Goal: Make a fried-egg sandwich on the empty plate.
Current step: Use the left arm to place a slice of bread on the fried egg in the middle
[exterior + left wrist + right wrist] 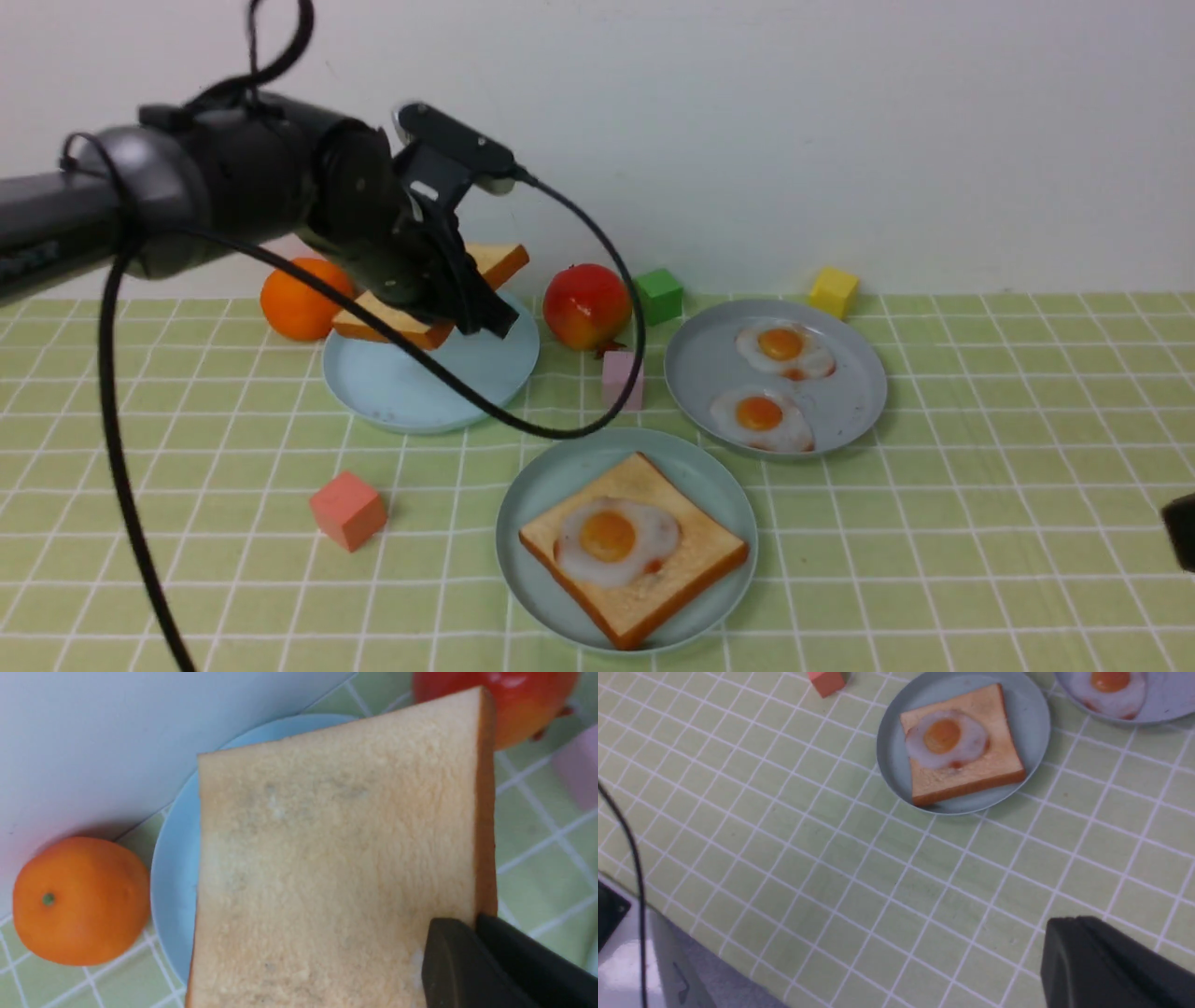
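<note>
My left gripper (467,308) is shut on a toast slice (401,325) and holds it tilted just above the sky-blue plate (420,392). In the left wrist view the fingers (448,956) pinch the slice (336,858) at its crust edge. The pale teal plate (551,467) at the front centre holds one toast slice (686,565) with a fried egg (611,539) on top. The right wrist view shows the plate (1031,728), the toast (976,777) and the egg (945,739). My right gripper (1069,938) is shut and empty, low at the right edge of the front view (1181,530).
A grey-blue plate (840,392) at the right holds two more fried eggs (782,347) (758,417). An orange (299,299), a pomegranate (586,306), a green cube (660,294), a yellow cube (833,291), a pink block (623,378) and a red cube (347,510) lie around the plates.
</note>
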Action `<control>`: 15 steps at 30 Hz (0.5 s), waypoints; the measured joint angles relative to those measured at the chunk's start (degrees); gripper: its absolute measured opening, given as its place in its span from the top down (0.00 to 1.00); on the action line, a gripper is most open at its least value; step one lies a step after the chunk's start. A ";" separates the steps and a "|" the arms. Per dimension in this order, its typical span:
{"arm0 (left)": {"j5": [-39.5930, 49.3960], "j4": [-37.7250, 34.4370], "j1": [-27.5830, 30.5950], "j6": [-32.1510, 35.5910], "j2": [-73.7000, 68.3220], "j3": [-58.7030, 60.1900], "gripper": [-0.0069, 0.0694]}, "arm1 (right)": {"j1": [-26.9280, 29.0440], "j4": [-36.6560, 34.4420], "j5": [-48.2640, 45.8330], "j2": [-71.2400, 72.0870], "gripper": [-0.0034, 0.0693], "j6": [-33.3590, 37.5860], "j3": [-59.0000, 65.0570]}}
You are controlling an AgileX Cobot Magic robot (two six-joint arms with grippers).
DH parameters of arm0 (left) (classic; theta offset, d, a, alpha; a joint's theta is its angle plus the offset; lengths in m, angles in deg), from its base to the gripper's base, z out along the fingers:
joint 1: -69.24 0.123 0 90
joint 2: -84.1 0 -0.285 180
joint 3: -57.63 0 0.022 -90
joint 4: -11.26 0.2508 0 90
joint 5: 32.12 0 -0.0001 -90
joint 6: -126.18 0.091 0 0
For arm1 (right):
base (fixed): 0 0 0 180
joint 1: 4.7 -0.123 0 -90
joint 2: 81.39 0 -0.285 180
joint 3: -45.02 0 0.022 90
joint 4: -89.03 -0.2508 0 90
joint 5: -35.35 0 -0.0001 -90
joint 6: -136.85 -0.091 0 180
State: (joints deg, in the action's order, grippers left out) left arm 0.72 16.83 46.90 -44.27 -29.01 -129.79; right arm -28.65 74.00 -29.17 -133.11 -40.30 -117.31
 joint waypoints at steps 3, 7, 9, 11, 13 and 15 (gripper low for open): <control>1.70 -0.35 -5.37 -2.64 5.52 4.74 0.89 | 0.00 3.60 -0.05 3.96 0.95 -1.98 0.00; 2.64 -0.76 -13.33 -5.09 7.57 10.01 0.89 | 0.00 6.29 -0.39 8.00 0.95 -3.42 0.00; 2.77 -1.11 -16.84 -5.69 7.39 11.55 0.89 | 0.00 6.87 -0.70 9.86 0.94 -3.85 0.00; 2.56 -1.25 -19.76 -6.41 6.73 12.41 0.89 | 0.00 6.98 -1.36 11.30 0.94 -4.03 0.00; 1.75 -1.25 -21.20 -6.57 6.11 12.65 0.89 | 0.00 7.10 -2.17 12.39 0.94 -4.03 0.00; 0.60 -1.12 -21.66 -6.64 5.65 12.65 0.89 | 0.00 7.10 -3.00 12.89 0.94 -4.03 0.00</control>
State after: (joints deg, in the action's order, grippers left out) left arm 1.32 15.71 25.25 -50.91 -23.36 -117.14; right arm -28.65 81.09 -32.17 -120.22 -44.33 -117.31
